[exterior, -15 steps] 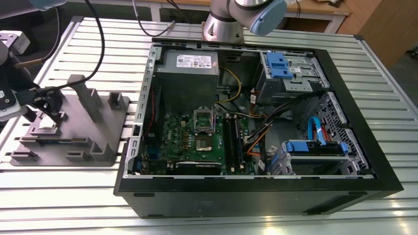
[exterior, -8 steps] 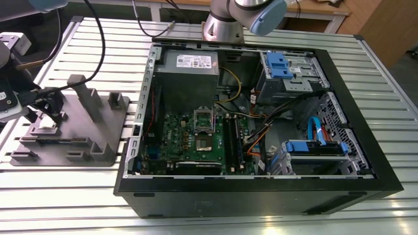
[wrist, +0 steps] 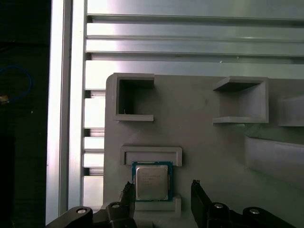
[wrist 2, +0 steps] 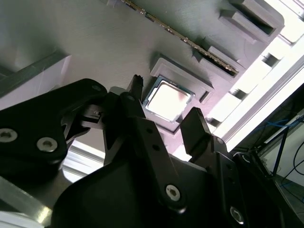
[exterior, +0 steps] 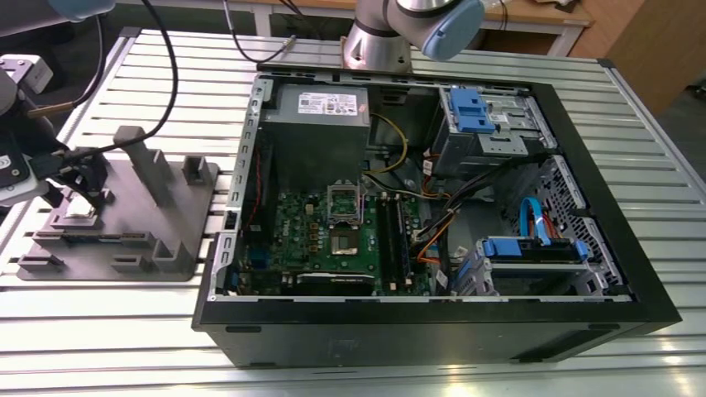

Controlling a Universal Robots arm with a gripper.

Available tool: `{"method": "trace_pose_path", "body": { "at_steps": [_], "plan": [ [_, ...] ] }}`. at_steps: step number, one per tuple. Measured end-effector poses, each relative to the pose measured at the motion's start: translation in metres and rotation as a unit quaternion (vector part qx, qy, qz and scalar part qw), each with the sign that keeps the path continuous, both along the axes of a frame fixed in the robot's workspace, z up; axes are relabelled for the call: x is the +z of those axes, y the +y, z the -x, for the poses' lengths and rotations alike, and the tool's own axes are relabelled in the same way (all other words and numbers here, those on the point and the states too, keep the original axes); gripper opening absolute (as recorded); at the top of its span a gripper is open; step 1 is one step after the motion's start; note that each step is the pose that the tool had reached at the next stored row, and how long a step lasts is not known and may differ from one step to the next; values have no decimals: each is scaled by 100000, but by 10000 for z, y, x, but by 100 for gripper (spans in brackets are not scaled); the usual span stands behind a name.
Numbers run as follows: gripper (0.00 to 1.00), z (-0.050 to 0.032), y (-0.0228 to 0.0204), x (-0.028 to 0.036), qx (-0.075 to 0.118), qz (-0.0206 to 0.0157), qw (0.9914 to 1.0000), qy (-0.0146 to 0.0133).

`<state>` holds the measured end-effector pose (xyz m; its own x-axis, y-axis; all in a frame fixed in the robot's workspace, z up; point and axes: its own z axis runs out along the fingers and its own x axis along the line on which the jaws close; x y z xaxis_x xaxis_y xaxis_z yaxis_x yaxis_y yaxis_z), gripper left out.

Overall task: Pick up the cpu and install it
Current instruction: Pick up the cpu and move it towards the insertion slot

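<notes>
The small, flat square cpu [wrist: 152, 182] with a pale silver-grey metal top lies flat in a shallow framed recess of the grey moulded plastic tray [wrist: 213, 142], which rests on the slotted aluminium table [exterior: 132, 331]. The black gripper [wrist: 161, 186] hovers close over it with its two fingers [wrist: 200, 202] spread wide, one on either side of the cpu, holding nothing. Whether the tips touch the tray I cannot tell. The tray stands to the exterior view's left of the open black computer case [exterior: 441, 339], whose green circuit board [exterior: 314, 240] lies inside, well apart from the cpu.
</notes>
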<state>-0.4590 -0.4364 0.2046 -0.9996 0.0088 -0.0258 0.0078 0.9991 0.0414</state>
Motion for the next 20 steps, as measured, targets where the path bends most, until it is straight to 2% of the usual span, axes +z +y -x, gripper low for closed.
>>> {"method": "trace_pose_path", "body": {
  "at_steps": [10, 20],
  "plan": [
    [59, 0, 0, -20, 1, -4, 100000, -1],
    [59, 1, 5, -80, -4, 4, 100000, 7]
  ]
}}
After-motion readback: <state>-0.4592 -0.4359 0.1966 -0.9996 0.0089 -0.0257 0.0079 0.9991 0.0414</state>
